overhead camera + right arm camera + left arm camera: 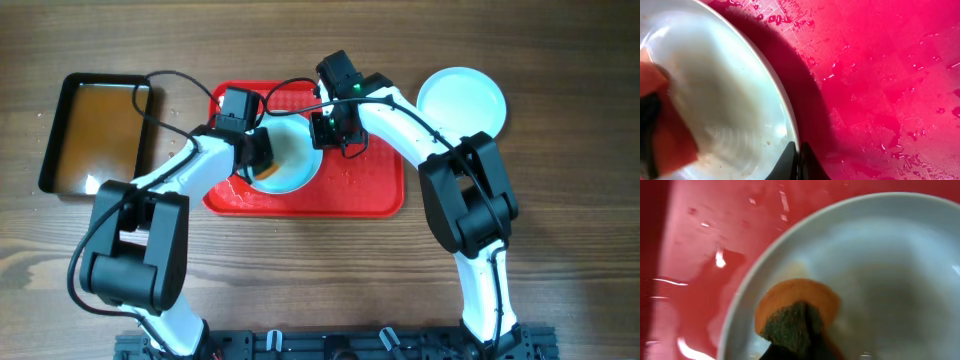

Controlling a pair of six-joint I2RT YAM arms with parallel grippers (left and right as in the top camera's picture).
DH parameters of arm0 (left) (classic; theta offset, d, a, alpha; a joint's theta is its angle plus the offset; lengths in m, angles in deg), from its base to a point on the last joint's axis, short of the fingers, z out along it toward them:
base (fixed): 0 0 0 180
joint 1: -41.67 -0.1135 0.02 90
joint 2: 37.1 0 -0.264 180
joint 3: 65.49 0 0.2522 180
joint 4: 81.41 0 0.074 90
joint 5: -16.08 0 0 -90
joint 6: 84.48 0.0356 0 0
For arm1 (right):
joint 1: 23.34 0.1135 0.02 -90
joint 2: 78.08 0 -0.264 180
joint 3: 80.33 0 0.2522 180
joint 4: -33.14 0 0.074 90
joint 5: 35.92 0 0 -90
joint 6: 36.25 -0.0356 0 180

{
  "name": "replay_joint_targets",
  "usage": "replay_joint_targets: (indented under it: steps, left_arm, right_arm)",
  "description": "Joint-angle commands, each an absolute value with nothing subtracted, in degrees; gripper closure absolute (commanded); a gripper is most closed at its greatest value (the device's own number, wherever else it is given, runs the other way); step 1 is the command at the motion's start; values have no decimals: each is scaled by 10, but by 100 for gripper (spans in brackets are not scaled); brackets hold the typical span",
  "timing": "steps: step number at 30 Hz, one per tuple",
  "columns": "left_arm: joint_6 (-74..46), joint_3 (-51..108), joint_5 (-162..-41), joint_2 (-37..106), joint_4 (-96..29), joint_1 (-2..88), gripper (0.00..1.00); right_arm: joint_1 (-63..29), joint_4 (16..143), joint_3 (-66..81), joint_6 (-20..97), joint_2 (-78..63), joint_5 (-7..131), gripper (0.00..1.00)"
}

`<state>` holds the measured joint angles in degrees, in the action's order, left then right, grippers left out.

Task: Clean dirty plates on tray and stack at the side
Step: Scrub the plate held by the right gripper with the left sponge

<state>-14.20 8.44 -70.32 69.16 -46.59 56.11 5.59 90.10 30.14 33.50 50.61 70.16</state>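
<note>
The plate (875, 255) lies on the wet red tray (880, 75), toward its left half. The left hand (255, 152) is closed on an orange sponge (797, 302) with a dark scouring face, and the sponge presses on the plate's inner left side. The right hand (799, 161) is shut on the plate's right rim and pins it. The main risk, as I judge it, is the plate skating. The tray is beaded with water, so a hard sideways scrub could twist the rim out of that narrow pinch or shove the plate across the tray. Pressing down near the edge could also tip the plate against the right fingers. The two hands work close together over one small plate, so a wide stroke could knock the sponge into the right fingers. Faint brownish streaks show on the plate beside the sponge, so lifting now might carry a dirty plate to the white stack (462, 100) on the counter (560, 250) right of the tray. How many plates that stack holds I cannot tell. The arms hide much of the plate from above, the left fingers barely show, and whatever lies under the sponge is hidden.
</note>
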Motion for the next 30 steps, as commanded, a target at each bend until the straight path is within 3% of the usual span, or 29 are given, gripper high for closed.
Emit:
replay_joint_targets:
  steps: [1,6,9,14,17,22,30]
  left_arm:
    - [-72,76,-539,682,-455,561,96]
    - [-17,80,-384,614,-466,577,96]
    - [-24,80,-382,566,-471,595,96]
    - [-146,79,-696,568,-462,597,96]
    - [-219,76,-752,599,-460,598,96]
    - [-234,74,-771,680,-464,598,96]
    - [-116,74,-519,699,-408,598,96]
  right_arm:
    - [53,901,295,340,519,692,96]
    - [53,899,295,338,519,692,96]
    - [53,899,295,338,519,692,95]
    - [53,899,295,338,519,692,96]
    - [53,899,295,336,519,692,96]
    - [53,900,295,336,519,692,96]
    - [53,902,295,336,519,692,96]
